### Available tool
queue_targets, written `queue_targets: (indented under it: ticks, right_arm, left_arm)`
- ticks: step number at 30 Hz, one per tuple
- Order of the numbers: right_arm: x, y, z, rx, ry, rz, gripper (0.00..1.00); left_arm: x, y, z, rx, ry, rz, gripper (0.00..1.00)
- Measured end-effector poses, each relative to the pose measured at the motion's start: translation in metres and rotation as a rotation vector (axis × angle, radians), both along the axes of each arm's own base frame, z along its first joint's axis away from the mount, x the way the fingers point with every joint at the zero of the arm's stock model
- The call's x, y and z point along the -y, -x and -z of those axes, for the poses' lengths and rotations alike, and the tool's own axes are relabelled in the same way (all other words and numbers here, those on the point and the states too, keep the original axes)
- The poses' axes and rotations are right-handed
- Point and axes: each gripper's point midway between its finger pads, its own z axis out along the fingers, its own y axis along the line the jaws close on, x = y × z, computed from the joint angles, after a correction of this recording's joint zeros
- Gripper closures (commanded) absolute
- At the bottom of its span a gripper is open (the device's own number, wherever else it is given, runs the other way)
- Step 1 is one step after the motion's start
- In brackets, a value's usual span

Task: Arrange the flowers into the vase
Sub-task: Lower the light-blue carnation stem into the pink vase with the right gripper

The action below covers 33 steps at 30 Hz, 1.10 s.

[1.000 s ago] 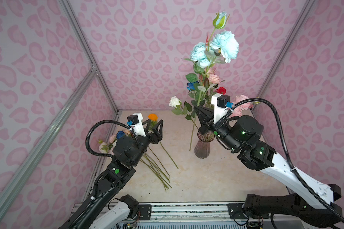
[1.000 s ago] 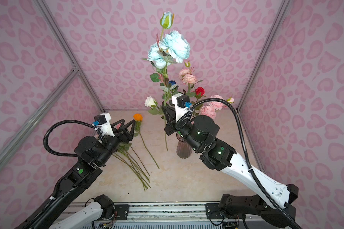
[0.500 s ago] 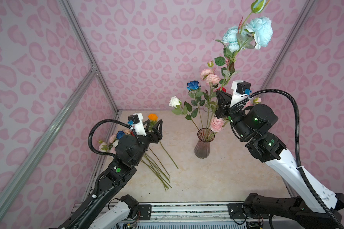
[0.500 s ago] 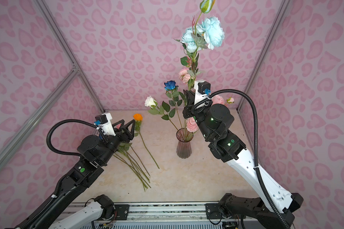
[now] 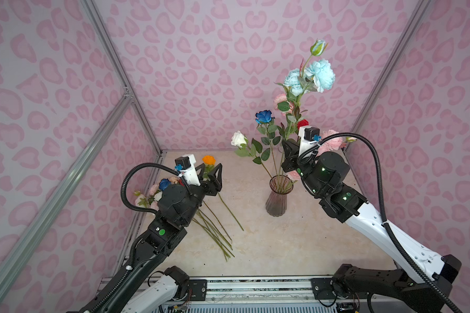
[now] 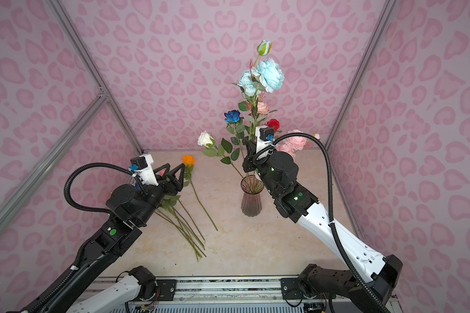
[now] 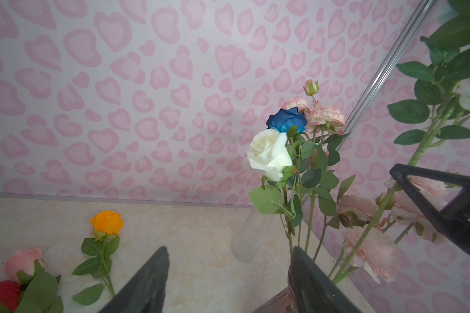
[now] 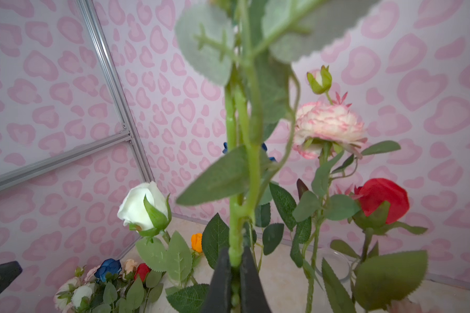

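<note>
The right tool (image 8: 235,258), pinching the light-blue peony stem (image 8: 236,233), swings back down over the vase (image 5: 276,202), insertion apparently next; the left tool (image 5: 211,170) hovers spread.

1. The vase (image 5: 277,199) (image 6: 251,199) stood upright on the surface (image 5: 282,244), right of centre.
2. Standing flowers (image 5: 265,118) rose from it, fanning left, far and right.
3. Loose flowers (image 5: 215,230) (image 6: 185,230) lay at the left, heads far-left, stem ends near-right.
4. A single rose (image 5: 209,160) lay just right of them.
5. The left tool (image 5: 210,168) hung spread above those heads, well left of the vase.
6. The right tool (image 8: 235,252) sat above the vase mouth, clamped on a tall stem (image 5: 319,76).
</note>
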Motion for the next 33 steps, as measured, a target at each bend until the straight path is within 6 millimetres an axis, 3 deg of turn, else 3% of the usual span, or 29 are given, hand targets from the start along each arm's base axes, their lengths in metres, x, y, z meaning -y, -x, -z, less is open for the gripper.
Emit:
queue_targets:
  ticks: [5, 11, 23, 33]
  right_arm:
    - [-0.004, 0.0, 0.022, -0.052, -0.012, -0.021, 0.79]
    - [0.002, 0.002, 0.05, -0.106, 0.0, 0.007, 0.75]
    - [0.015, -0.003, 0.039, -0.091, -0.014, 0.084, 0.61]
    - [0.032, 0.014, 0.018, -0.065, -0.037, 0.101, 0.54]
  left_arm:
    - [0.0, 0.0, 0.0, -0.001, -0.001, 0.0, 0.28]
    - [0.001, -0.002, 0.003, -0.007, -0.005, 0.0, 0.28]
    - [0.005, -0.007, 0.01, -0.025, -0.021, 0.0, 0.28]
    - [0.007, -0.012, 0.016, -0.04, -0.035, -0.002, 0.28]
